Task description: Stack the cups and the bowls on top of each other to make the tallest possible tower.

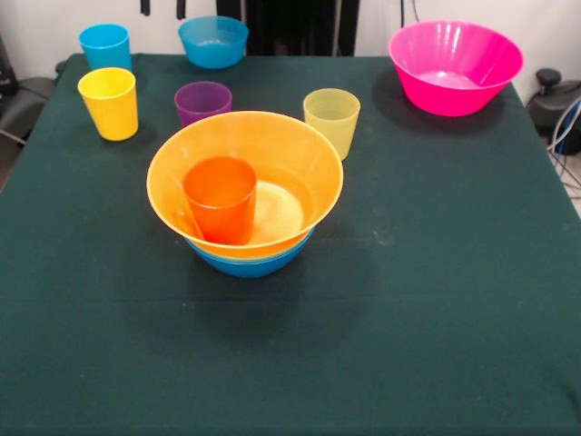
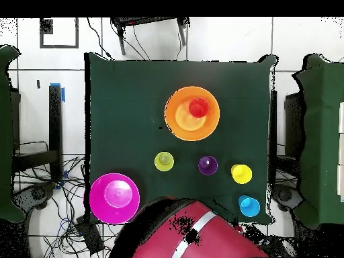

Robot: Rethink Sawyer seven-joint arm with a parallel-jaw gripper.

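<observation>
The tower stands mid-table: a blue bowl [image 1: 247,264] as base, the large orange-yellow bowl [image 1: 290,159] nested in it, and the orange cup [image 1: 221,198] upright inside. It also shows in the overhead view [image 2: 181,117]. Loose behind it are the blue cup [image 1: 104,45], yellow cup [image 1: 109,102], purple cup [image 1: 202,100] and pale yellow-green cup [image 1: 331,120]. The pink bowl [image 1: 454,68] and another blue bowl [image 1: 213,41] sit at the far edge. No green bowl shows. My gripper [image 1: 163,7] is drawn back at the top edge, tips apart, empty.
The red arm [image 2: 201,235] lies folded over the table's robot-side edge in the overhead view and hides the far blue bowl there. Cables and dark chairs flank the green-clothed table [image 1: 436,300].
</observation>
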